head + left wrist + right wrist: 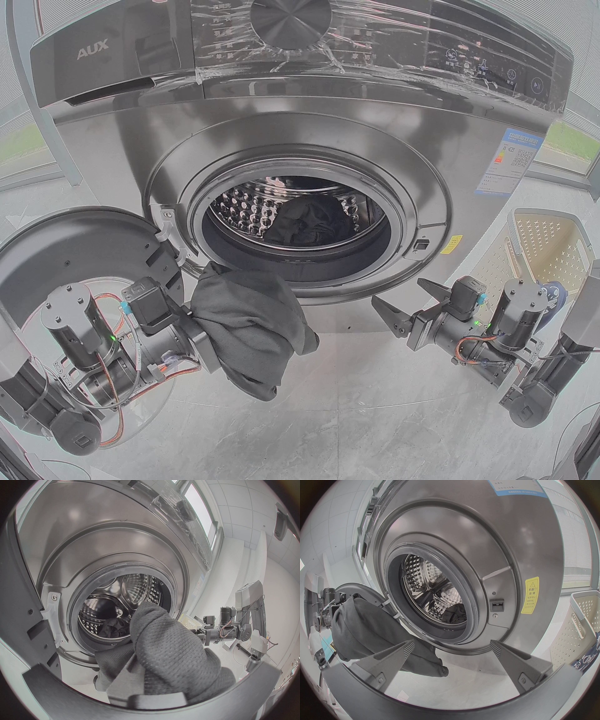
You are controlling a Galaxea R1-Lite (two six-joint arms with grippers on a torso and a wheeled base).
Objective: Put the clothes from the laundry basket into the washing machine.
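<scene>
**Inspector:** Left gripper?

**Assessor:** Clamped on a dark grey knit garment, which hangs just outside the lower-left rim of the silver front-loading washing machine. The round door stands open on the left.

**Inspector:** Right gripper?

**Assessor:** Jaws spread wide, holding nothing, low at the right of the opening.

**Inspector:** Other laundry?

**Assessor:** One crumpled black garment lies inside the steel drum. The beige perforated plastic laundry basket, far right, holds a dark blue cloth.
</scene>
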